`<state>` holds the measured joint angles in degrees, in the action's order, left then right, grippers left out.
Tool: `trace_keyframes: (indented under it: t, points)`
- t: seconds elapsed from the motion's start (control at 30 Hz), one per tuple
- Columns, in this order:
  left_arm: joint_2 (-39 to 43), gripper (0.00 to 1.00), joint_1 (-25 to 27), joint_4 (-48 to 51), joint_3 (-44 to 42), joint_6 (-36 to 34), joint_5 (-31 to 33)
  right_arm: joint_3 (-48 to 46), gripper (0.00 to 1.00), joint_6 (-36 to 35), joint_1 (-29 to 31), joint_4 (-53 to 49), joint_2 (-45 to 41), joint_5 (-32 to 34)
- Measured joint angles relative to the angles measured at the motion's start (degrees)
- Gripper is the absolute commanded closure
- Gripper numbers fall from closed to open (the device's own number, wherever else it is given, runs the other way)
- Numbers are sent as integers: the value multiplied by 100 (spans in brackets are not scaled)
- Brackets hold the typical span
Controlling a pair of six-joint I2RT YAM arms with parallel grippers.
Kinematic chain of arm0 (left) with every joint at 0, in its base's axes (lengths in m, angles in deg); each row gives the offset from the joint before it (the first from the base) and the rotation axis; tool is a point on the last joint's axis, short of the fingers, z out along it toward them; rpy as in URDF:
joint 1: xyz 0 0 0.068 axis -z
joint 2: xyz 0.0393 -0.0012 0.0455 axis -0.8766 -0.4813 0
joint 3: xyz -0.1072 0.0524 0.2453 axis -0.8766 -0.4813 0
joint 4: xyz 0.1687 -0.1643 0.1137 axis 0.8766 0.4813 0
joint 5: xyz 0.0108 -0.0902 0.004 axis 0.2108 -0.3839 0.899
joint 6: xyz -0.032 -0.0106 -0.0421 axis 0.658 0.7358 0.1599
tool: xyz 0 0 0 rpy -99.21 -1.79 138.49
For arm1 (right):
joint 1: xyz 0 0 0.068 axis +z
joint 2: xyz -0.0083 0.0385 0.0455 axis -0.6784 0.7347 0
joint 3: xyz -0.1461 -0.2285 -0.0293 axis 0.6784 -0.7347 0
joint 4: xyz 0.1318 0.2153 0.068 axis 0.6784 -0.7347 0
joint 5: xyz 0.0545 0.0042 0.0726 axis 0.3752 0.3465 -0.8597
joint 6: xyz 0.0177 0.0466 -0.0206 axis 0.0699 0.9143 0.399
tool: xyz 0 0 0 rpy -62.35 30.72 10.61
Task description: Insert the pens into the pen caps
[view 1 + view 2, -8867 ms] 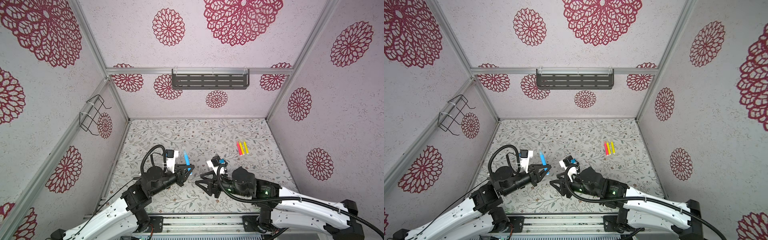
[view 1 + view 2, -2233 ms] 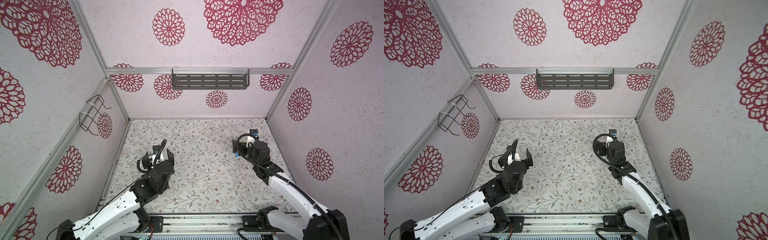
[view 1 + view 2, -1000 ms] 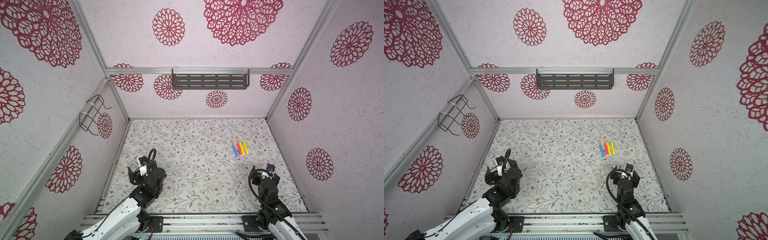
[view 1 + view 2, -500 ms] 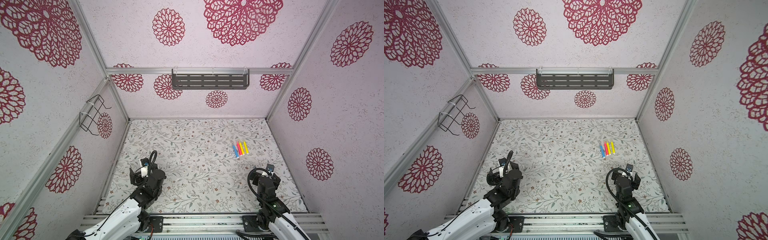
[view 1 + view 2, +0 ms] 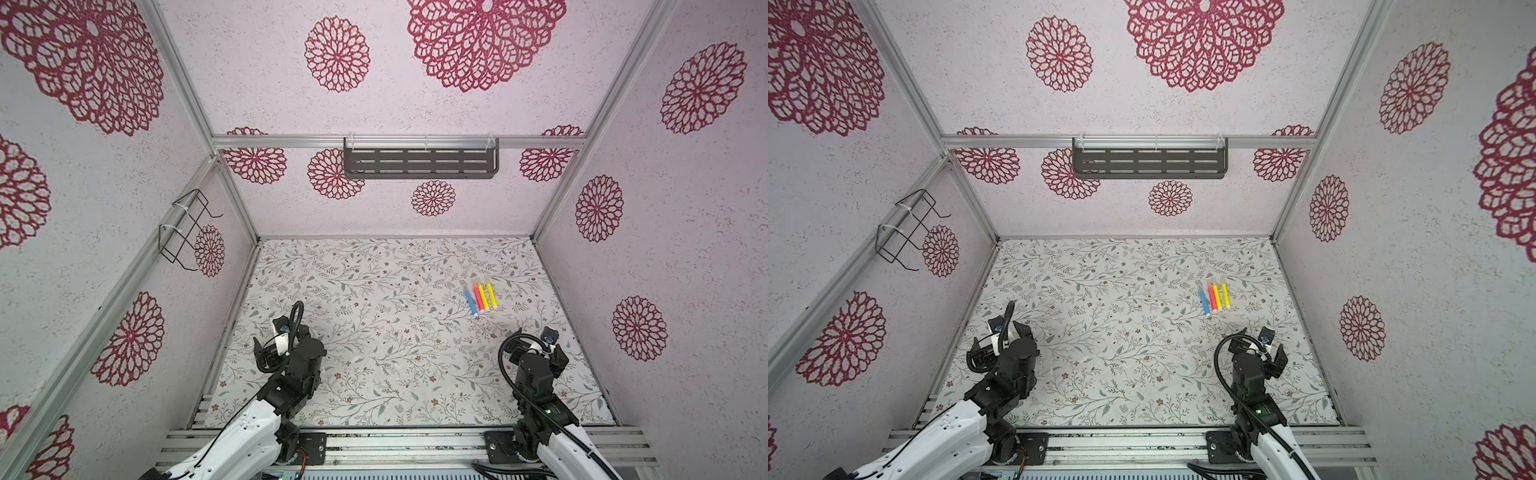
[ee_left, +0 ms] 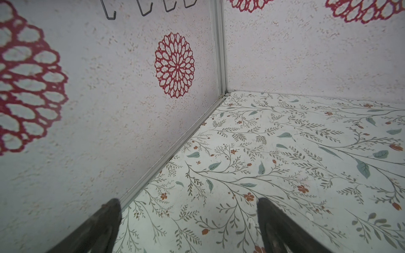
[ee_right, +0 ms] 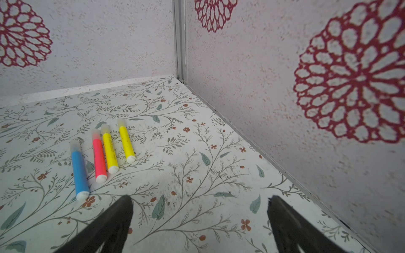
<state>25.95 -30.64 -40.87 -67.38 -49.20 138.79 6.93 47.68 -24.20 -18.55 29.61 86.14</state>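
Gaping wide and empty, the right gripper [image 7: 200,199] hangs over the floral table [image 7: 197,166]. The left gripper [image 6: 187,203], jaws equally spread, holds nothing over the left side of the table. Ahead of the right one lie the blue pen [image 7: 79,173], pink-red pen [image 7: 99,157] and two yellow pens [image 7: 109,151], side by side. Each tip appears to sit inside a clear pen cap [image 7: 74,144], so nothing seems left to do.

In both top views the small clear plastic pen caps [image 5: 475,285] show too faintly to count or outline.
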Motion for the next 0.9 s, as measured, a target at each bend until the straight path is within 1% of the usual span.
trace_keyframes:
  t: [0.23,0.5,0.7,0.9]
  points:
    - [-514,1,-339,-234,2,-22,-243,-208,1,-175,0,476,96,52]
    - [-1290,1,-590,-1095,44,-321,-549,-208,1,-396,-20,1451,896,74]
    - [-1993,1,-769,-2559,4,-774,-839,-125,1,-431,-271,1827,1812,9]
    - [-3016,1,-914,-3567,173,-1176,-1029,-48,1,-490,-516,2396,2452,-153]
